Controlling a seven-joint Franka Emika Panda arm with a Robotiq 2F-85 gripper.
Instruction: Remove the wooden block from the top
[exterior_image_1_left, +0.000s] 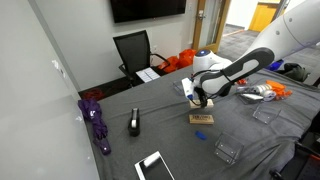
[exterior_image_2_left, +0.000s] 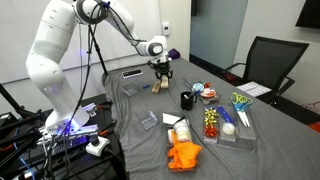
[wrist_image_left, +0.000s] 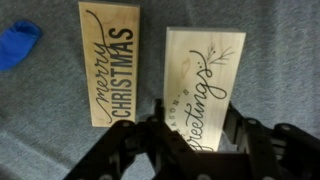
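In the wrist view, comes in from the bottom edge: the end effector (wrist_image_left: 193, 130), closed on the wooden block (wrist_image_left: 205, 75), with one dark finger (wrist_image_left: 152, 135) against each long side of the block's near end. On the block's pale face, cursive "greetings" lettering and a small sprig drawing. Sits not on top of the slab (wrist_image_left: 112, 62) but just to its right, long sides roughly parallel, with a narrow strip of the grey, cloth-covered desk (wrist_image_left: 40, 120) between the two. Casts a dark shadow along its left edge. Cannot tell whether it is raised clear of the desk or resting on it. On the slab, lying flat: "merry CHRISTMAS". At far left, well apart from both pieces of wood, a small blue piece (wrist_image_left: 18, 42).

In an exterior view, reaches in from the right as a white arm (exterior_image_1_left: 250, 65) and bends down, leaving the end effector (exterior_image_1_left: 202, 100) just above the slab (exterior_image_1_left: 201, 118). Near side of the slab: the blue piece (exterior_image_1_left: 203, 136). Well to the left: a black stapler-like object (exterior_image_1_left: 134, 123). Visible there: the wooden block between the fingers.

In an exterior view, points the end effector (exterior_image_2_left: 160, 78) straight down over a tan piece, too small to tell block from slab, with the white-framed black tablet nearby on the left.
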